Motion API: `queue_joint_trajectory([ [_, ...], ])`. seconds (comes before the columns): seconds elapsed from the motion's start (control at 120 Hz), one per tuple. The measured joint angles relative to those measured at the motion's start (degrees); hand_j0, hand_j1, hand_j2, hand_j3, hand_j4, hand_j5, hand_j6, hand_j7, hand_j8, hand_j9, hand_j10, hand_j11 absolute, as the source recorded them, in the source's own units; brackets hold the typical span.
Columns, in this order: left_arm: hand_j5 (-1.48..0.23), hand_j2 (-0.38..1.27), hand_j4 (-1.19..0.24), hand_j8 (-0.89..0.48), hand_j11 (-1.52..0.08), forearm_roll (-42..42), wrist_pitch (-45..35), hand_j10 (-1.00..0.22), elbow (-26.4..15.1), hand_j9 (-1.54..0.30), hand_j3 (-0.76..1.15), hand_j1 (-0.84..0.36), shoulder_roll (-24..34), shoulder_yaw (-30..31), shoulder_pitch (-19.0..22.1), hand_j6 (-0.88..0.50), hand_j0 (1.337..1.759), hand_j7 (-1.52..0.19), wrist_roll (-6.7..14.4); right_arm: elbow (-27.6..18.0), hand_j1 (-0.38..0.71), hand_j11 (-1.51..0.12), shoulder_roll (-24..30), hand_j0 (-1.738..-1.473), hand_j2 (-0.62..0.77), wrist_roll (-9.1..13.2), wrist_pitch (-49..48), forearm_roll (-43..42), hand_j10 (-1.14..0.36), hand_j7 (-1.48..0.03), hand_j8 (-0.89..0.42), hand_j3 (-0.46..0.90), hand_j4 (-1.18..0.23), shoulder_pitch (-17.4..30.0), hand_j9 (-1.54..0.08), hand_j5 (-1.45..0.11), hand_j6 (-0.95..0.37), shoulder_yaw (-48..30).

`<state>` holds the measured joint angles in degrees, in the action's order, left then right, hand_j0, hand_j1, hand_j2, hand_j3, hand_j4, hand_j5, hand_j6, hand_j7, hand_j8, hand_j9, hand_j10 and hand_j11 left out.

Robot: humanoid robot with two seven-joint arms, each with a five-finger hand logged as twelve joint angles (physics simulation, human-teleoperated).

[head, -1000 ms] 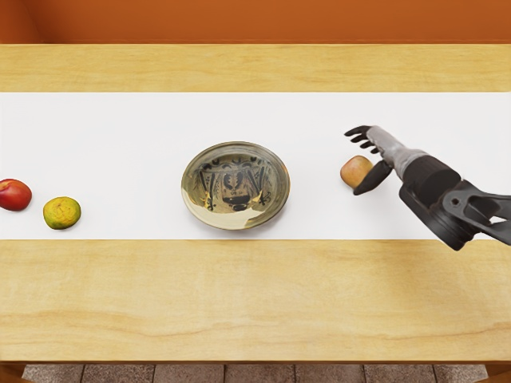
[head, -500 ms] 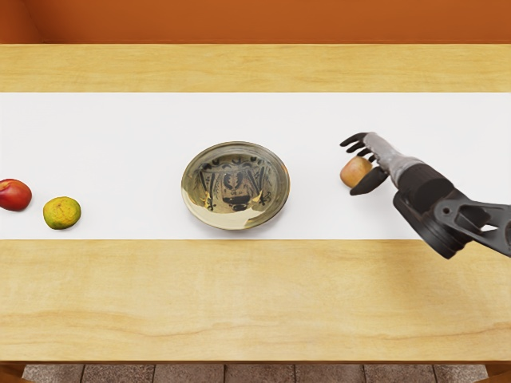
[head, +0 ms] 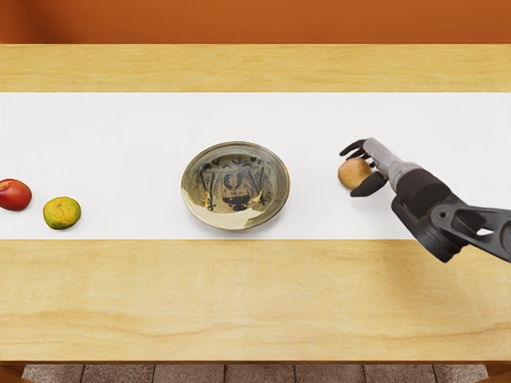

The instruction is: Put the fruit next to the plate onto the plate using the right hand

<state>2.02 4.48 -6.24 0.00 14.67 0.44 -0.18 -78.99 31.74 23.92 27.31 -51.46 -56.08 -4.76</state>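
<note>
Since the head view of a second ago had the right hand [head: 374, 167] spread behind the fruit [head: 353, 172], you can log that it has now curled, fingers over the top and thumb at the near side, cupping the fruit. The fruit sits on the white runner [head: 120, 152], right of the plate [head: 187, 188] and apart from it, so the grasp looks made and the lift is not begun. Fruit small, round, smooth, yellow-red; plate shallow, glossy glaze, dark pattern; wooden table [head: 239, 295] matte, grained; dimpled citrus [head: 61, 212] and red fruit [head: 14, 194] far left.
</note>
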Motion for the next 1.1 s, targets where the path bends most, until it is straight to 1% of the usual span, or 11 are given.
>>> queue_joint_trajectory([
  [0.075, -0.32, 0.05, -0.25, -0.25, -0.32, 0.00, 0.00, -0.24, 0.00, -0.32, 0.00, 0.06, 0.00, 0.00, 0.00, -0.25, 1.658, -0.32, 0.00, 0.04, 0.17, -0.57, -0.06, -1.657, -0.07, -0.01, -0.03, 0.00, -0.42, -0.57, -0.30, 0.00, -0.46, -0.09, -0.57, -0.55, -0.42, 0.27],
  [0.192, -0.32, 0.05, -0.25, -0.25, -0.32, 0.00, 0.00, -0.25, 0.00, -0.32, 0.00, 0.06, 0.00, -0.01, 0.00, -0.25, 1.658, -0.32, 0.00, 0.15, 0.18, -0.63, -0.65, -1.655, -0.07, 0.05, 0.01, -0.26, -0.39, -0.63, -0.26, 0.00, -0.52, -0.18, -0.62, -0.59, -0.38, 0.41],
  [0.283, -0.32, 0.05, -0.25, -0.25, -0.32, 0.00, 0.00, -0.24, 0.00, -0.32, 0.00, 0.06, 0.00, -0.01, 0.00, -0.25, 1.658, -0.32, 0.00, 0.40, 0.19, -0.67, -0.85, -1.653, -0.03, 0.02, -0.03, -0.28, -0.38, -0.67, -0.25, 0.00, -0.56, -0.18, -0.65, -0.63, -0.37, 0.45],
  [0.35, -0.32, 0.05, -0.24, -0.25, -0.32, 0.01, 0.00, -0.24, 0.00, -0.32, 0.00, 0.06, 0.00, -0.01, 0.00, -0.25, 1.658, -0.32, -0.01, 1.06, 0.18, -0.70, -1.17, -1.650, -0.06, -0.08, -0.13, -0.32, -0.37, -0.70, -0.24, 0.00, -0.57, -0.09, -0.69, -0.66, -0.36, 0.49],
  [0.433, -0.32, 0.05, -0.24, -0.25, -0.32, 0.01, 0.00, -0.24, 0.00, -0.32, 0.00, 0.06, 0.00, -0.01, 0.00, -0.25, 1.658, -0.32, -0.01, 1.87, 0.19, -0.74, -1.48, -1.648, -0.03, -0.23, -0.20, -0.27, -0.41, -0.73, -0.25, 0.00, -0.58, -0.03, -0.73, -0.70, -0.36, 0.56],
  [0.475, -0.32, 0.05, -0.24, -0.25, -0.32, 0.01, 0.00, -0.24, 0.00, -0.32, 0.00, 0.06, 0.00, -0.01, 0.00, -0.25, 1.658, -0.32, -0.01, 2.17, 0.21, -0.76, -1.58, -1.648, 0.03, -0.27, -0.23, -0.28, -0.43, -0.74, -0.25, 0.00, -0.59, -0.01, -0.75, -0.72, -0.36, 0.63],
  [0.542, -0.32, 0.05, -0.24, -0.24, -0.32, 0.01, 0.00, -0.24, 0.00, -0.32, 0.00, 0.06, 0.00, -0.01, 0.00, -0.25, 1.658, -0.32, -0.01, 2.64, 0.20, -0.80, -1.67, -1.646, -0.01, -0.37, -0.26, -0.30, -0.45, -0.76, -0.26, 0.00, -0.59, 0.05, -0.79, -0.75, -0.37, 0.69],
  [0.617, -0.32, 0.05, -0.24, -0.25, -0.32, 0.01, 0.00, -0.24, 0.00, -0.32, 0.00, 0.06, 0.00, -0.01, 0.00, -0.25, 1.658, -0.32, -0.01, 2.99, 0.22, -0.82, -1.83, -1.646, 0.09, -0.22, -0.17, -0.43, -0.50, -0.79, -0.28, 0.00, -0.61, 0.20, -0.81, -0.78, -0.38, 0.73],
  [0.692, -0.32, 0.05, -0.24, -0.25, -0.32, 0.00, 0.00, -0.24, -0.01, -0.32, 0.00, 0.06, 0.00, -0.01, 0.00, -0.25, 1.658, -0.32, 0.00, 3.12, 0.25, -0.87, -2.03, -1.647, 0.18, -0.04, -0.09, -0.27, -0.49, -0.84, -0.26, 0.00, -0.59, 0.26, -0.86, -0.83, -0.36, 0.67],
  [0.833, -0.32, 0.05, -0.25, -0.25, -0.32, 0.00, 0.00, -0.24, 0.00, -0.32, 0.00, 0.06, 0.00, 0.00, 0.00, -0.25, 1.658, -0.32, 0.00, 2.92, 0.25, -1.03, -2.07, -1.648, 0.18, 0.15, -0.33, 0.80, -0.47, -0.96, -0.19, 0.00, -0.50, -0.01, -1.01, -0.99, -0.29, 0.06],
  [1.1, -0.32, 0.05, -0.25, -0.24, -0.32, 0.00, 0.00, -0.24, 0.00, -0.32, 0.00, 0.06, 0.00, -0.01, 0.00, -0.25, 1.658, -0.32, 0.00, 0.74, 0.22, -1.15, -0.31, -1.647, 0.15, 0.76, -4.50, 2.74, -0.46, -1.05, -0.16, 0.00, -0.47, -1.66, -1.11, -1.09, -0.27, -5.43],
])
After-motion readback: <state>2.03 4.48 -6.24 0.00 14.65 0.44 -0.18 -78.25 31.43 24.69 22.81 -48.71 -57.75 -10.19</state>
